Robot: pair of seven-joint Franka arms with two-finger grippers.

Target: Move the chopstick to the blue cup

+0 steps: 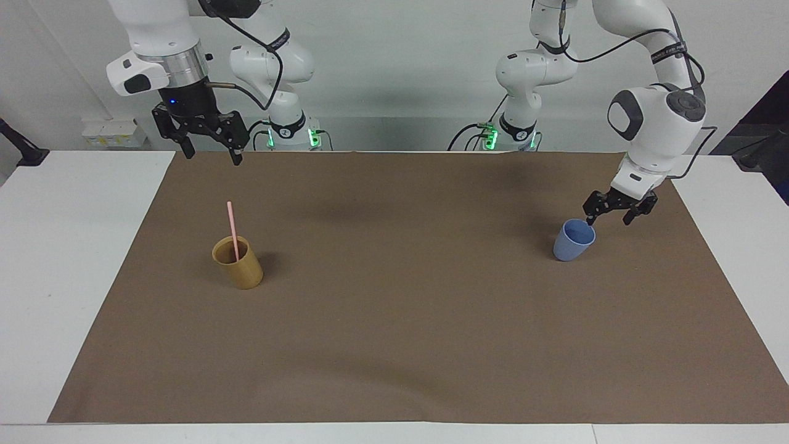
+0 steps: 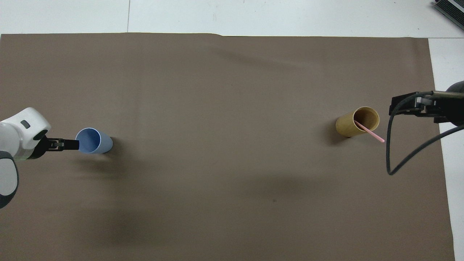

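Left claw at the cup, stick untouched

Facing view: the left claw (image 1: pixel 608 216) hangs released just beside the blue cup's (image 1: pixel 574 240) rim — a nudge could tip it; the right claw (image 1: pixel 208 149), released, waits over the surface (image 1: pixel 394 320) near the robots. Overhead view: the stick (image 2: pixel 369 132) stands in the tan cup (image 2: pixel 357 121) at the right arm's end, its long axis nearly upright, top leaning toward the robots — it could rattle away from a pinch.
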